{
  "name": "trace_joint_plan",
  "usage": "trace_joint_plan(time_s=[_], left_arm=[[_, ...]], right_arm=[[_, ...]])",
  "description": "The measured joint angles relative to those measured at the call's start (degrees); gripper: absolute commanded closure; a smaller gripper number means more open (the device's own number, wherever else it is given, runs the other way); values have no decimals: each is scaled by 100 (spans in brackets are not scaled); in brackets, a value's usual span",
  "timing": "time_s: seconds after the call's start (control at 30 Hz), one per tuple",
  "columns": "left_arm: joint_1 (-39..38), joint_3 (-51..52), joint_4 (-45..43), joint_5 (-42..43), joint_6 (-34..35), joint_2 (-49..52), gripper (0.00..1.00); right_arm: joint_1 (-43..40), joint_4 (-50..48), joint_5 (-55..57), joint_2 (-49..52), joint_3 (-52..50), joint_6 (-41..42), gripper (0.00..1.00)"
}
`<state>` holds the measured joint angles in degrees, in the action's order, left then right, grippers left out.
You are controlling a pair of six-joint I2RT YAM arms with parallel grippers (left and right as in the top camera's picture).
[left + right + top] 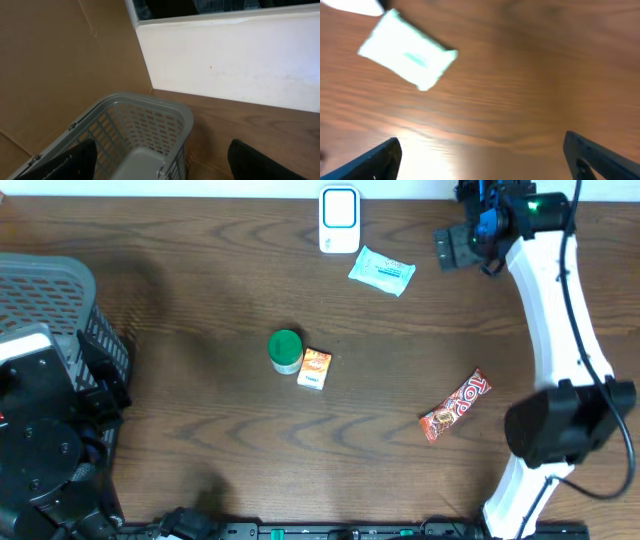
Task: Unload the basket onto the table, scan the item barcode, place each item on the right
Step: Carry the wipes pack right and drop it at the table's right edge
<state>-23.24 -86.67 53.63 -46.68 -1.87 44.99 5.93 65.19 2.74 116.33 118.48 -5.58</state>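
Five loose things lie on the dark, wood-grained tabletop [200,430] seen from overhead. A white, rounded scanner [339,220] stands at the far edge, and a soft, pale teal packet [381,270] lies just beside it, toward the far right corner. A round green-lidded jar [286,350] sits just beside a small orange box [316,368] near the middle. A red, crinkled candy bar [456,405] lies slantwise toward the right edge. A grey plastic lattice basket [60,290] sits at the left edge. My right gripper [455,245] hangs at the far right corner, near the packet but apart from it.

From my left wrist, my left gripper [162,150] is spread wide above the basket and holds nothing. Brown cardboard [50,60] and a white wall [225,65] rise behind the tabletop's edge.

From my right wrist the view is blurred. My black fingers [375,160] stand far apart with only bare wood grain between them, and the packet lies flat beyond them, untouched.
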Motion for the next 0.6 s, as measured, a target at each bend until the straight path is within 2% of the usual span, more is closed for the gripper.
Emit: trace_joint_plan(time_s=[0.13,0.3,0.6], left_arm=[[0,0,0,0,0,0,16],[0,0,0,0,0,0,16],[0,0,0,0,0,0,16]], right_arm=[[37,-271,-754,778,-52,-264,1],[326,-951,-925,1532,-184,-918,1],[531,-2164,-1091,1707,-197,-1777,1]])
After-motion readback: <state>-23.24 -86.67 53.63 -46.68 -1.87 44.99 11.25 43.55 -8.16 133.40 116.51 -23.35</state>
